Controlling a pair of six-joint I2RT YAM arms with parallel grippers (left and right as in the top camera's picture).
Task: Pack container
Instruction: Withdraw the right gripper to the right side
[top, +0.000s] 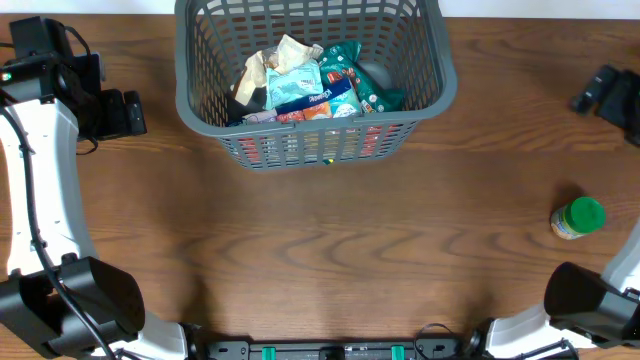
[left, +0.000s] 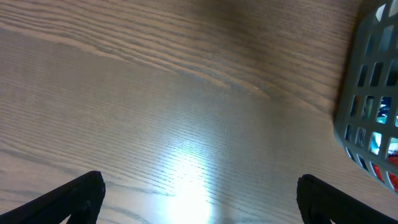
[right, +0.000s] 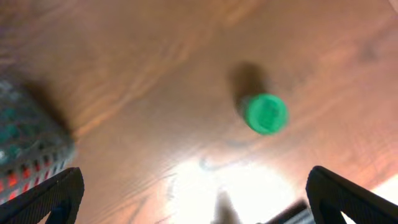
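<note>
The large dark grey lattice basket (top: 312, 130) stands at the table's far middle, holding several snack bags (top: 310, 80). Its corner shows in the left wrist view (left: 367, 99) and the right wrist view (right: 28, 134). A small green-lidded jar (top: 578, 218) stands upright on the table at the right, also seen in the right wrist view (right: 266, 113). My left gripper (left: 199, 199) is open and empty above bare table left of the basket (top: 125, 112). My right gripper (right: 196, 196) is open and empty at the far right (top: 610, 95), high above the table, away from the jar.
The wooden table (top: 330, 250) spreads in front of the basket. The arm bases sit at the near left (top: 90, 300) and near right (top: 590, 300).
</note>
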